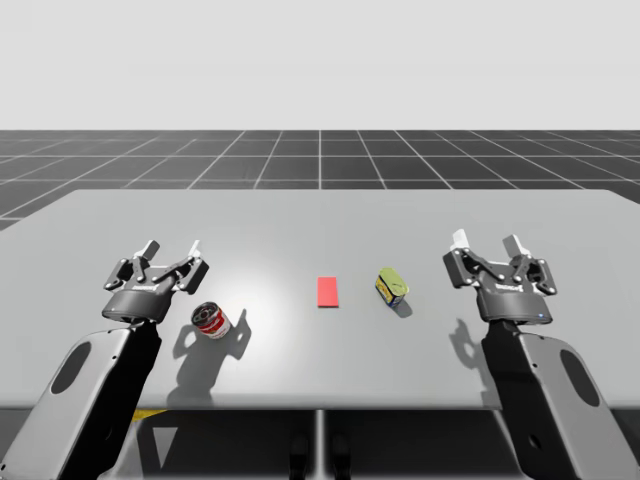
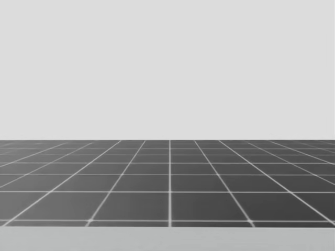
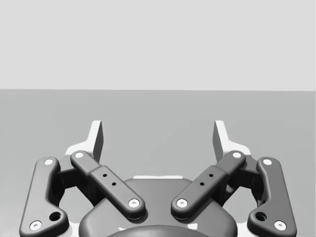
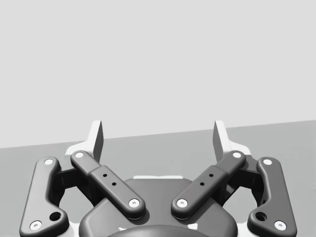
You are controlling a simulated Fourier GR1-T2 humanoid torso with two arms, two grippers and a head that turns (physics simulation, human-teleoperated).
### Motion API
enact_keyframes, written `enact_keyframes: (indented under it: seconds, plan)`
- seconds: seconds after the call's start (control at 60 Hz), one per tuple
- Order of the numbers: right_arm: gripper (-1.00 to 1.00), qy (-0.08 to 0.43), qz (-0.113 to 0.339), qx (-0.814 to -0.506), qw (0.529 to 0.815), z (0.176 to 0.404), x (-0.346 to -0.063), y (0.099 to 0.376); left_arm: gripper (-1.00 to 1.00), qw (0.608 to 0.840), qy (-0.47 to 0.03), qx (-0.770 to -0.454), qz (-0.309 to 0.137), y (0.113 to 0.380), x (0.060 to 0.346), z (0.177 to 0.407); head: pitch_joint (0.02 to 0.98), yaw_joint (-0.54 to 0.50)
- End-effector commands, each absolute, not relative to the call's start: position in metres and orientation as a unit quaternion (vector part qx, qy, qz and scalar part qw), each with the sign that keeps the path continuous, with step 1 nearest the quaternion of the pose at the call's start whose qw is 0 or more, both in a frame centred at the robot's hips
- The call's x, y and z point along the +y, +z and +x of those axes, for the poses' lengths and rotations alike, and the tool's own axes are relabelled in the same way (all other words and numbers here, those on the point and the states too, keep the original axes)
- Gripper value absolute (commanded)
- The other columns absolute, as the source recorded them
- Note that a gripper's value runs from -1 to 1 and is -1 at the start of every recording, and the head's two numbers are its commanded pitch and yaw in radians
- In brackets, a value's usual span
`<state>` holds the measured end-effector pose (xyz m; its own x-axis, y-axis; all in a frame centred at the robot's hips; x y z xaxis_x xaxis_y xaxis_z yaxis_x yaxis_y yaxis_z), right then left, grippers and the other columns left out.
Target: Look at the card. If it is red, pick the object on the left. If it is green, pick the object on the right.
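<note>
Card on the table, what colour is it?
The card is red, best seen in the high view.

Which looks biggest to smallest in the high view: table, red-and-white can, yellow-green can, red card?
1. table
2. red-and-white can and yellow-green can: about alike; the first lies nearer the camera, so left unranked
3. red card, smallest

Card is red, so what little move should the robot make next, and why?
Probably bring my left gripper down and toward the red-and-white can lying close beside it. The card is red, which calls for the left object, and that gripper is open with nothing in it.
</note>
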<state>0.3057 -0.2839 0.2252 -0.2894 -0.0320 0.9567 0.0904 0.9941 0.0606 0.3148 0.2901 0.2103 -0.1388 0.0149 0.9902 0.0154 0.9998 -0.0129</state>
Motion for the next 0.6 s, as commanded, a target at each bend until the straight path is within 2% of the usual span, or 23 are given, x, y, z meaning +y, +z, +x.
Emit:
enact_keyframes:
  seconds: [0.017,0.167,0.25,0.333,0.4,0.467,0.6]
  plan:
    - [-1.0,-0.061,-0.026,-0.8,0.596,0.3053,-0.2814,0.2226,-1.0,0.657,-0.001,-0.754,-0.01,0.2094,0.2899,0.3157,0.086,0.01]
    - [-1.0,-0.05,-0.03,-0.799,0.599,0.3081,-0.283,0.2229,-1.0,0.657,-0.002,-0.753,-0.011,0.2092,0.2897,0.3159,0.11,0.01]
    - [-1.0,-0.051,-0.025,-0.797,0.602,0.3081,-0.2828,0.2227,-1.0,0.658,-0.002,-0.753,-0.012,0.2092,0.2894,0.3159,0.155,0.01]
    - [-1.0,-0.051,-0.026,-0.795,0.604,0.3087,-0.2826,0.2227,-1.0,0.658,-0.003,-0.753,-0.012,0.209,0.2892,0.3159,0.206,0.01]
    - [-1.0,-0.053,-0.044,-0.8,0.596,0.3108,-0.2822,0.2214,-1.0,0.658,-0.005,-0.753,-0.012,0.2087,0.2889,0.3161,0.28,0.01]
    - [-1.0,-0.055,-0.026,-0.793,0.607,0.3103,-0.2824,0.2212,-1.0,0.658,-0.006,-0.753,-0.012,0.2085,0.2888,0.316,0.319,0.01]
    - [-1.0,-0.064,-0.03,-0.794,0.604,0.3113,-0.2823,0.2211,-1.0,0.658,-0.01,-0.753,-0.013,0.2081,0.2878,0.3161,0.437,0.01]
